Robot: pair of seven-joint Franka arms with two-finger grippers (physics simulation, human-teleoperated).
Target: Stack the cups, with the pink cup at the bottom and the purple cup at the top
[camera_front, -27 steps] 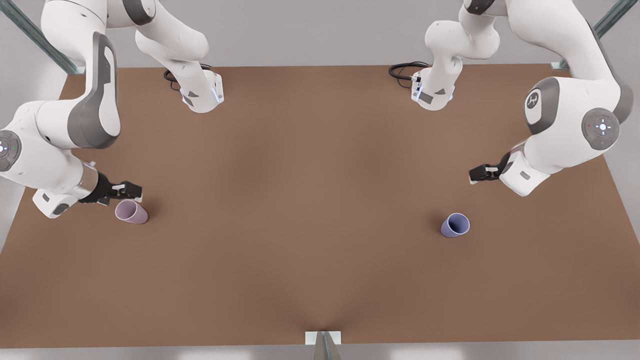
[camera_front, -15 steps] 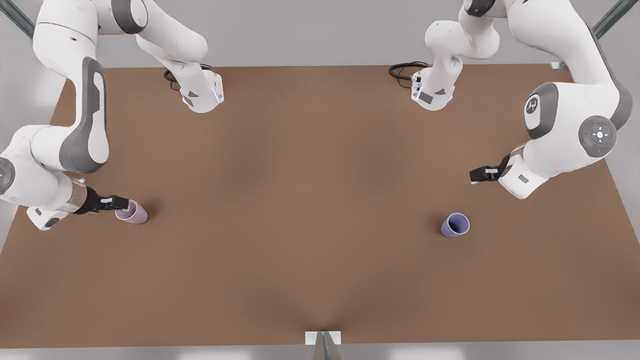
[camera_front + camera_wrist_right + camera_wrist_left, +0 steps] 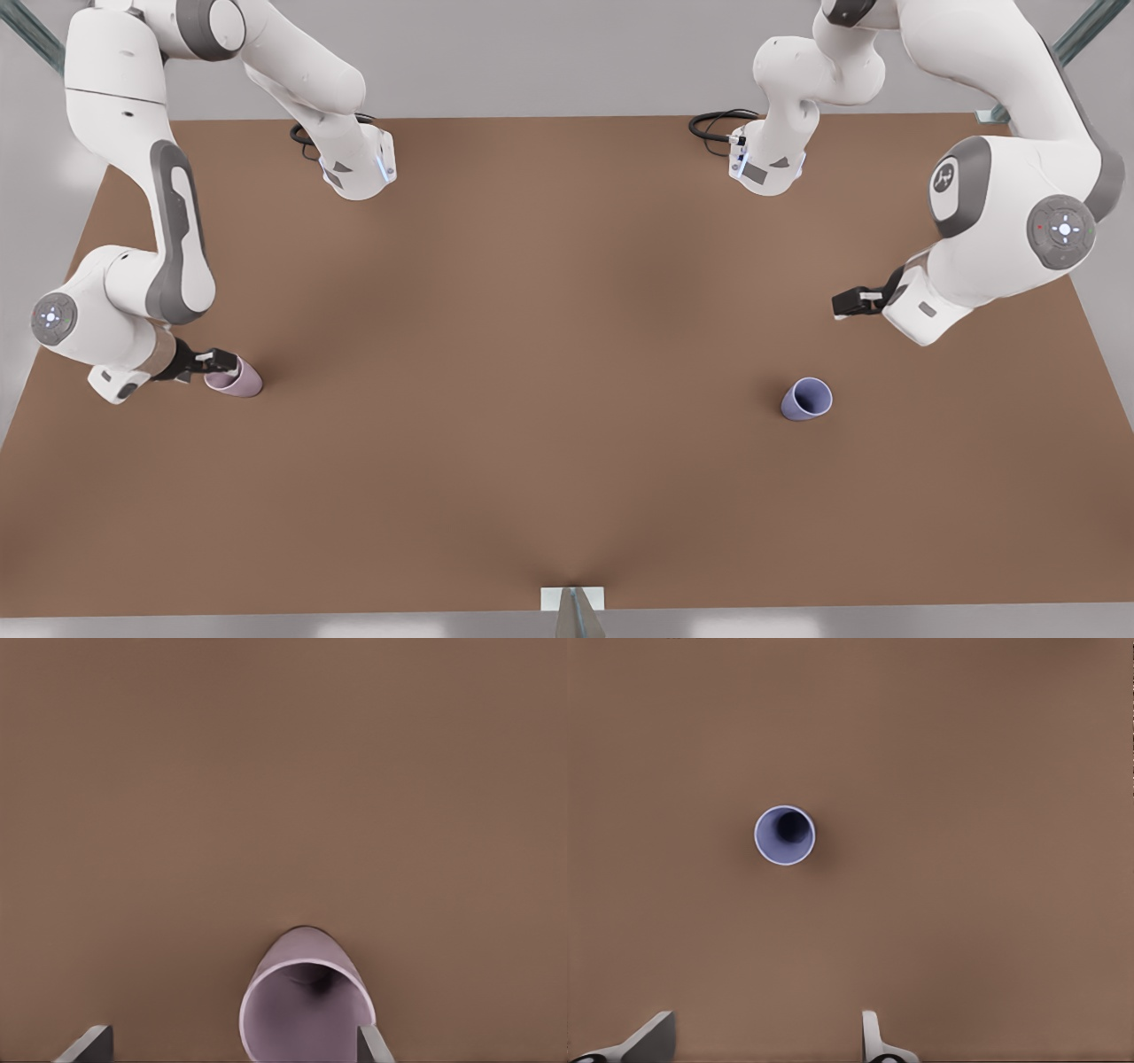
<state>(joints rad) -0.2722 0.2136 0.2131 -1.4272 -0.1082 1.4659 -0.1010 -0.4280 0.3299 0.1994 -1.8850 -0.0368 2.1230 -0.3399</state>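
The pink cup (image 3: 237, 379) stands on the brown table (image 3: 549, 354) at the front view's left. My right gripper (image 3: 217, 361) is open and low at the cup's rim. In the right wrist view the pink cup (image 3: 306, 1001) sits between the fingertips of the right gripper (image 3: 230, 1047), close against one finger (image 3: 372, 1045). The purple cup (image 3: 806, 399) stands upright at the front view's right. My left gripper (image 3: 842, 306) hangs open above and behind it, apart from it. The left wrist view looks straight down into the purple cup (image 3: 785, 835), beyond the left gripper (image 3: 762, 1045).
Both arm bases (image 3: 359, 168) (image 3: 766, 168) stand at the table's far edge with black cables (image 3: 718, 124) beside them. A metal bracket (image 3: 572, 601) sits at the middle of the near edge. Open tabletop lies between the two cups.
The right arm has dropped, bringing its gripper down to the pink cup's rim. The left gripper has barely shifted. Neither cup has moved.
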